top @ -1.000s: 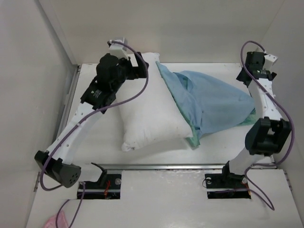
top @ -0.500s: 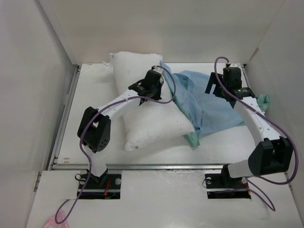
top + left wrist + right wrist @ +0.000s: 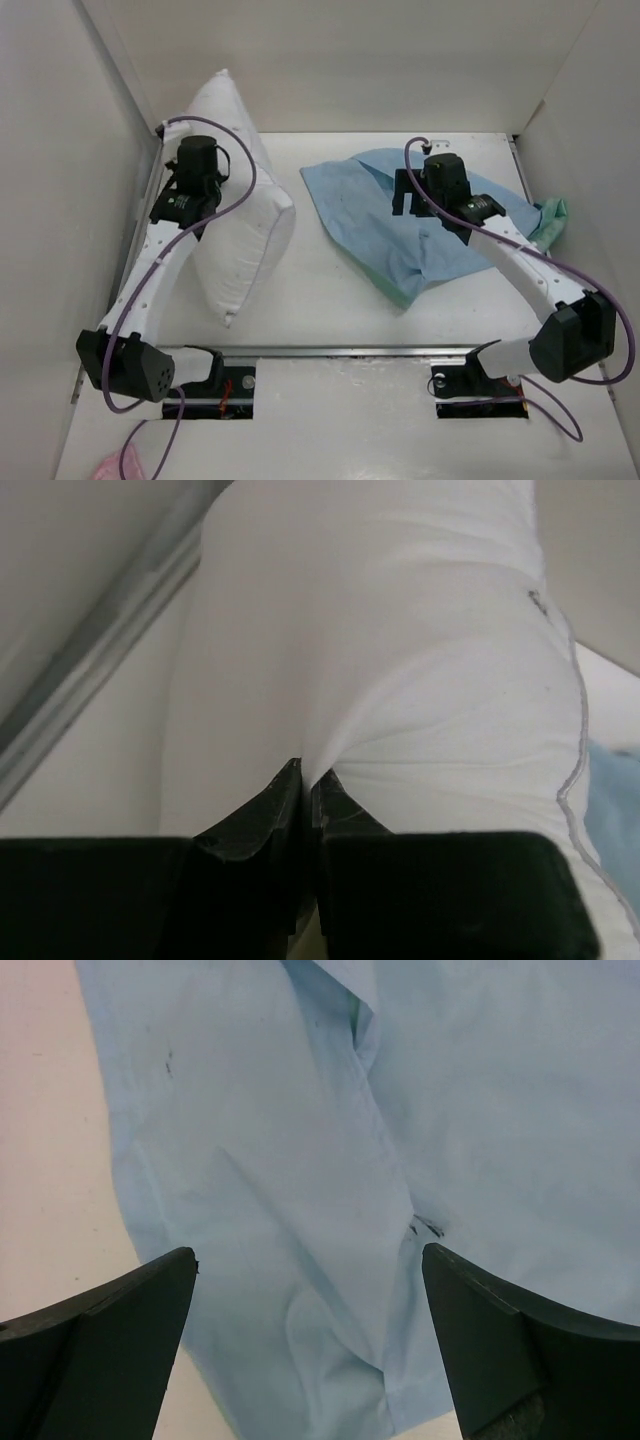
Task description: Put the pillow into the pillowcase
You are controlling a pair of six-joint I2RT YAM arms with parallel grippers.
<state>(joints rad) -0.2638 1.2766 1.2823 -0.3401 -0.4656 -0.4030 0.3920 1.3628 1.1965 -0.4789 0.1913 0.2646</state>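
We pinched a thin fold of the pillow [image 3: 400,680] in the left gripper [image 3: 308,770], left of the pillowcase [image 3: 370,195]; so little cloth might slip free. The right gripper [image 3: 308,1251] gaped above the pillowcase.

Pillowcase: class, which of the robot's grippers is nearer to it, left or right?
Right. The right gripper is open directly over the pillowcase; the left gripper is away to its left, shut on the pillow.

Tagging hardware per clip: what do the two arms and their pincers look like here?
Both arms, left arm and right arm, have slim white links with bulky black joint housings. A thin purple cable loops along each. The left pincer and right pincer have matte black, wedge-shaped fingers.
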